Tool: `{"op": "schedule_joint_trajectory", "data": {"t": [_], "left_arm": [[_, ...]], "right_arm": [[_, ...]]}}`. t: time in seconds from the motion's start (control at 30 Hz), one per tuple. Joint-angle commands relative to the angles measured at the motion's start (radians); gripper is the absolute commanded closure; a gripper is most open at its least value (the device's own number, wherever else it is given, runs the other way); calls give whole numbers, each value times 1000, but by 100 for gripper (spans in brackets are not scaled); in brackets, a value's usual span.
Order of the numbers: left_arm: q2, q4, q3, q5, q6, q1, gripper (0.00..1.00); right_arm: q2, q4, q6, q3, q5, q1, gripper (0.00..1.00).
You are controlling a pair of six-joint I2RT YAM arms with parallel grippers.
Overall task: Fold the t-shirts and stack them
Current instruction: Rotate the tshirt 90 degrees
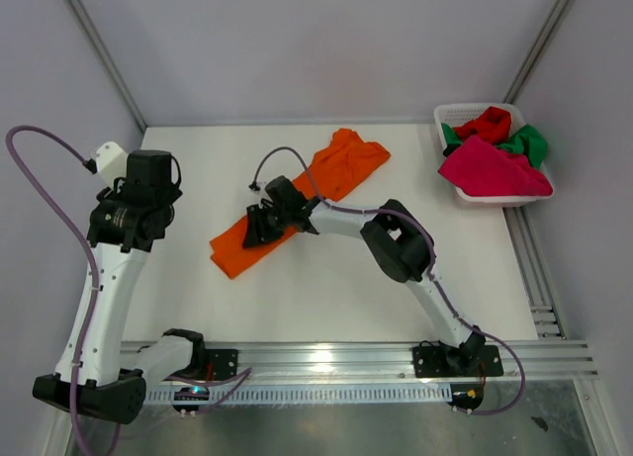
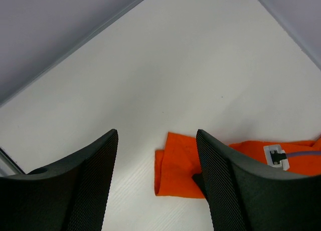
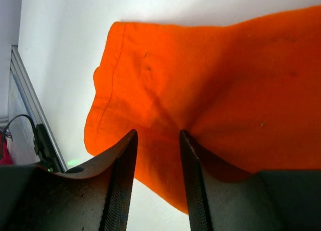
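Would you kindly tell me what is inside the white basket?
A red t-shirt, a green t-shirt and a magenta-pink t-shirt fill the basket; anything beneath them is covered.

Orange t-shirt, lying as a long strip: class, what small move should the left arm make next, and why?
Probably lower the left gripper onto the near end of the orange t-shirt and pinch it. That gripper is open, empty and over the table beside that end, while the right gripper sits over the strip's middle.
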Motion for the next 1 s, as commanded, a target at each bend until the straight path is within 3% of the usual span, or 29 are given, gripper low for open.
{"op": "schedule_joint_trajectory", "data": {"t": [0.0,0.47,0.97], "left_arm": [[12,44,50,-30,36,4,33],[115,134,79,30,82,4,31],[242,188,131,60,81,4,31]], "right_arm": [[-113,-111,-77,-126,20,-1,56],[-459,-198,-146,-523,74,-1,57],[-858,-283,-73,-893,194,-1,57]]}}
